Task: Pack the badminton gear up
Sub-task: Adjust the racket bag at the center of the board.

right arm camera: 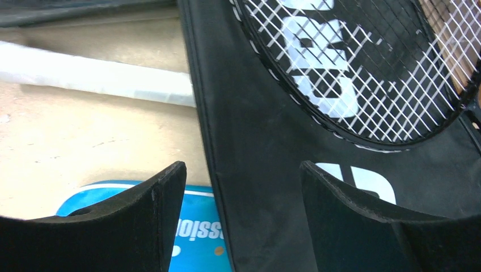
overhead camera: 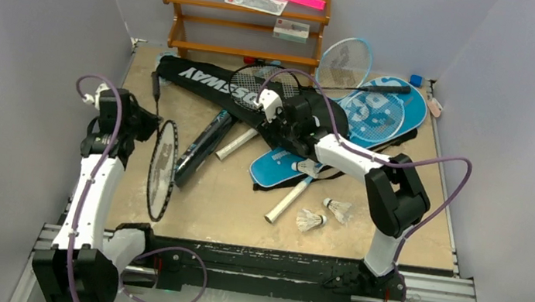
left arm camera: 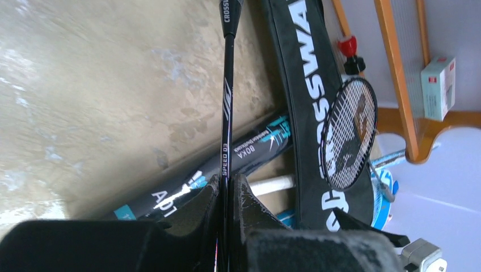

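Left jaws clamping black racket (overhead camera: 162,168) shaft, axis near-far, head nearward

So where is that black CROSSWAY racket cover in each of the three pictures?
Top external: the black CROSSWAY cover lies across the far middle, in front of the wooden rack.
Left wrist: it runs top to bottom, right of centre.
Right wrist: it fills the middle and right.
Shared landmark: the black racket head lying on its white lettering.
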You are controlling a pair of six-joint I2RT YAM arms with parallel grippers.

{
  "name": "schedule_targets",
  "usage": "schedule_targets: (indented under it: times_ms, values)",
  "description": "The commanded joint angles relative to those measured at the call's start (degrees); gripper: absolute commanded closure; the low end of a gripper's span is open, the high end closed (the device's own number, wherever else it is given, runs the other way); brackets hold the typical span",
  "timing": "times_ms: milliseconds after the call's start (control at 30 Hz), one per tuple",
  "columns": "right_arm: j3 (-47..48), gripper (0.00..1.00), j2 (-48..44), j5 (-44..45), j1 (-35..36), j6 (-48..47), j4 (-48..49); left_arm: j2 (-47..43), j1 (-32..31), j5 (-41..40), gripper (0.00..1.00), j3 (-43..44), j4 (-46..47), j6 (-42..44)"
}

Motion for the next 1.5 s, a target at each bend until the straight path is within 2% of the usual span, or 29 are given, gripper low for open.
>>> schedule_targets:
  times_ms: [0,267,433,467,633,700,833,933,1267,1467]
  values:
    - [-1.2,0.25,-2.0,-0.5,1.7,1.2,1.3,0.5,-5.2,-3.7,1.0,1.5,5.1,-1.9]
    - [0.9,0.31,2.5,6.6,2.5,1.2,1.1,-0.4,-5.5,-7.8,1.0,1.5,2.2,-4.0]
    - [1.5,0.41,2.6,9.3,2.5,0.8,2.7,-4.5,-5.5,-17.5,1.0,5.3,-4.9,-5.1]
    - [1.8,0.45,2.5,9.4,2.5,0.8,2.6,-5.6,-5.6,-19.8,1.0,6.0,-6.3,-5.3]
    - [3.2,0.87,-0.3,8.8,2.5,0.9,-0.3,-10.6,-5.5,-27.7,1.0,8.6,-9.1,-4.6]
    - [3.1,1.0,-2.7,8.3,2.5,0.9,-1.1,-11.5,-5.5,-28.6,1.0,9.3,-9.4,-3.6]
    - [4.1,1.0,-7.5,7.0,2.5,0.9,-3.9,-11.2,-5.5,-28.9,1.0,10.0,-10.8,-3.1]
    - [6.4,1.0,-9.8,3.9,2.5,1.0,-9.7,-10.4,-5.5,-28.3,1.0,8.8,-11.1,-3.6]
    - [16.8,1.0,-15.1,3.6,2.3,7.1,-24.7,-8.7,-5.5,-23.5,1.0,0.1,-8.0,-5.6]
    - [24.3,1.0,-15.8,4.3,1.9,11.3,-33.2,-9.8,-5.5,-26.6,1.0,0.6,-10.7,-4.2]
